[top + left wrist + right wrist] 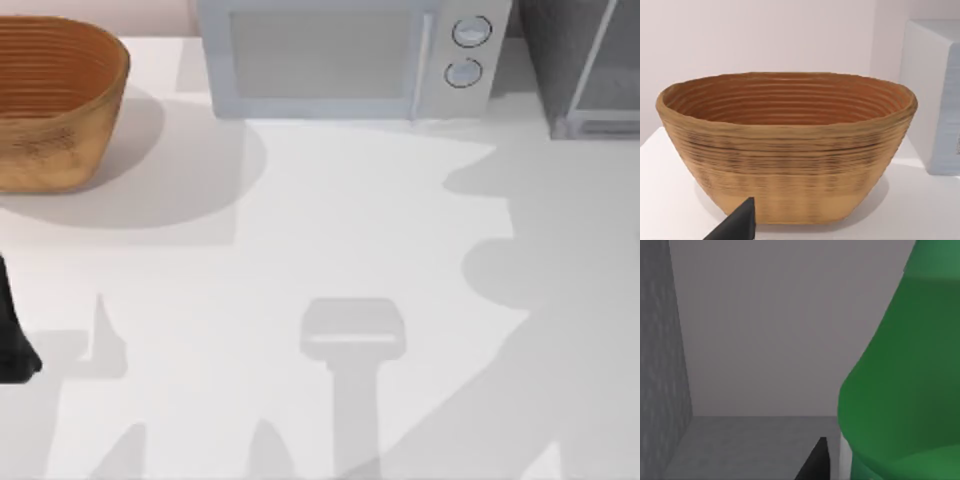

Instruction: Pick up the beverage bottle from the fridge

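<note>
The bright green beverage bottle [900,390] looms very close in the right wrist view, standing inside the fridge [662,365] with its speckled dark grey wall and floor. A black part of my right gripper [815,462] sits just beside the bottle's base, within the fridge. In the top view the fridge [560,60] stands at the back right corner, its pale-framed glass panel angled outward. My left gripper [12,345] is parked at the table's far left edge, facing the basket.
A woven tan basket [50,100] [785,150] stands at the back left. A light grey microwave [340,55] with two round knobs sits at the back middle, between the basket and the fridge. Arm shadows lie across the white table [300,230].
</note>
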Action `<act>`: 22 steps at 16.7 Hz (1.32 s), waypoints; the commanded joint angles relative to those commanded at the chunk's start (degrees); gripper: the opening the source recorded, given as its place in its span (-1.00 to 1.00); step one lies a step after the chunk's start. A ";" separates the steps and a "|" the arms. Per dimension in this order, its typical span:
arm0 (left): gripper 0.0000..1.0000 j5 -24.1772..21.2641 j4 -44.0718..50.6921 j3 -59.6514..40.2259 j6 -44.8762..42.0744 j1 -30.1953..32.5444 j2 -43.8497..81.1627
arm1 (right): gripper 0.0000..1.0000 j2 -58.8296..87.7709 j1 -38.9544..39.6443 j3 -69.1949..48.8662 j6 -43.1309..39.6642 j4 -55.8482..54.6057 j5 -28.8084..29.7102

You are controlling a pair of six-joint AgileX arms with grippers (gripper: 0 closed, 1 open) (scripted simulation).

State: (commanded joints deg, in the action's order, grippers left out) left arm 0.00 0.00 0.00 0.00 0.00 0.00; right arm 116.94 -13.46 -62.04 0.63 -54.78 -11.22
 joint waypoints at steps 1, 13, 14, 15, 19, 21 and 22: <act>1.00 0.00 0.00 0.00 0.00 0.00 0.00 | -1.00 -1.64 -0.27 2.70 0.06 -1.05 -0.33; 1.00 0.00 0.00 0.00 0.00 0.00 0.00 | -1.00 -8.33 -0.90 13.50 0.39 -4.84 -1.60; 1.00 0.00 0.00 0.00 0.00 0.00 0.00 | -1.00 -9.48 -0.73 13.94 0.33 -4.28 -1.47; 1.00 0.00 0.00 0.00 0.00 0.00 0.00 | -1.00 -11.20 -0.48 14.61 0.24 -3.42 -1.25; 1.00 0.00 0.00 0.00 0.00 0.00 0.00 | -1.00 -23.15 1.16 19.79 -0.19 3.08 0.34; 1.00 0.00 0.00 0.00 0.00 0.00 0.00 | -1.00 -32.17 2.29 23.80 -0.34 8.00 1.44; 1.00 0.00 0.00 0.00 0.00 0.00 0.00 | -1.00 -37.38 2.91 26.12 -0.38 10.81 2.03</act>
State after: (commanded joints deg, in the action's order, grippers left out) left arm 0.00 0.00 0.00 0.00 0.00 0.00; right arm 79.56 -10.55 -35.93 0.25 -43.97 -9.18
